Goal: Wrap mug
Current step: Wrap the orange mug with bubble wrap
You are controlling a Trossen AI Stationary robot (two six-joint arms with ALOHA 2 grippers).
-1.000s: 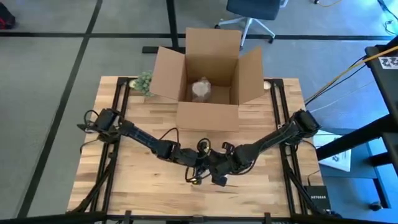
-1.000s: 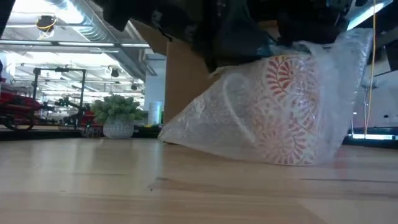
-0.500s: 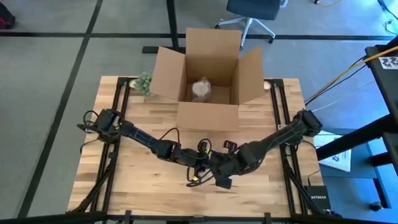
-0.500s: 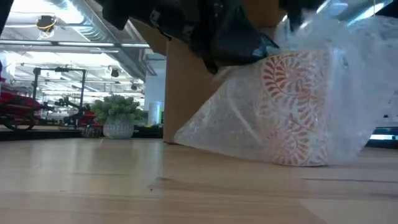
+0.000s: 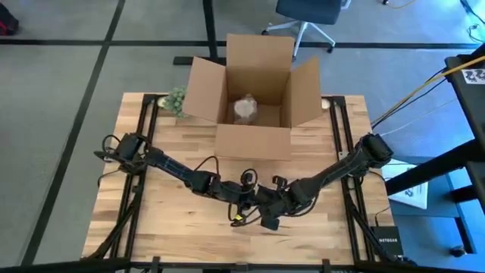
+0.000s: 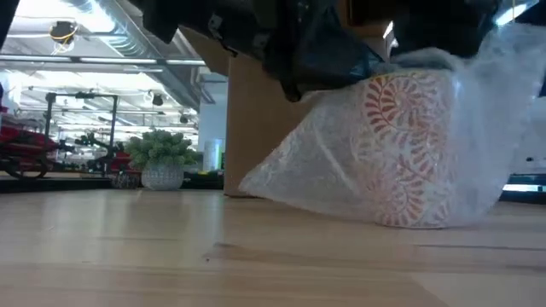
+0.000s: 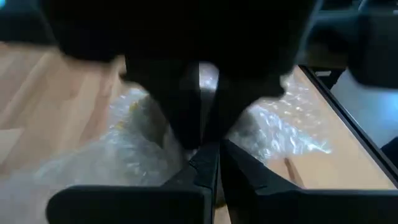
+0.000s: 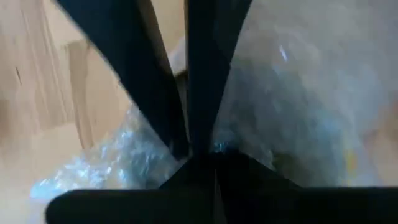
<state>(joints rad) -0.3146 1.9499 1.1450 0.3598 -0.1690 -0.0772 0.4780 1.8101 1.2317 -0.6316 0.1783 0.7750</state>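
We see the mug (image 6: 408,149) upright on the table (image 6: 128,247) inside loose wrap (image 6: 333,170), directly beneath both end effectors. The left end effector (image 7: 210,152) and right end effector (image 8: 198,146) are each clenched on the wrap. Behind stands the box (image 5: 254,91).

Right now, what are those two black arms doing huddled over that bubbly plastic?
Both arms are wrapping a white mug with a red leaf pattern in clear bubble wrap at the front of the wooden table. The left gripper and right gripper are each pinched shut on the wrap, which drapes over the upright mug. Behind stands an open cardboard box holding another wrapped bundle.
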